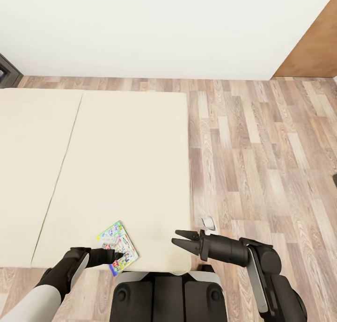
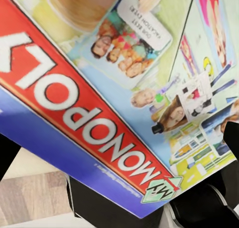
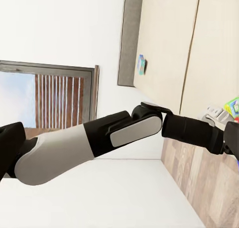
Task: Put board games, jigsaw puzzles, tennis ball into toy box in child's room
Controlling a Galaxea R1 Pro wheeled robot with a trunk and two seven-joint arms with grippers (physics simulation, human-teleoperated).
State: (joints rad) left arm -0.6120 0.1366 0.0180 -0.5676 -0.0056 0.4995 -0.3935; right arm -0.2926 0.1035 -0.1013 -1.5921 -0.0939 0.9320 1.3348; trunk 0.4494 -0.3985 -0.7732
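A green Monopoly board game (image 1: 118, 248) with a red banner lies on the beige bed (image 1: 121, 163) at its near edge, one corner hanging over. My left gripper (image 1: 110, 255) sits right at this box. Close up, the box (image 2: 114, 88) spreads across the left wrist view, with a dark fingertip (image 2: 232, 136) at one side and another at the opposite side, far apart, so the gripper is open. My right gripper (image 1: 179, 238) hovers open and empty over the bed's near right corner. A small blue board game (image 3: 142, 64) lies farther up the bed near the grey headboard (image 3: 130, 39).
Wood-plank floor (image 1: 262, 163) stretches to the right of the bed, with a brown door (image 1: 313, 41) at the far right. The small white object (image 1: 208, 224) by the bed corner is the camera on my right gripper. My base (image 1: 166, 296) stands against the bed's near edge. A window (image 3: 50, 98) is beyond the headboard.
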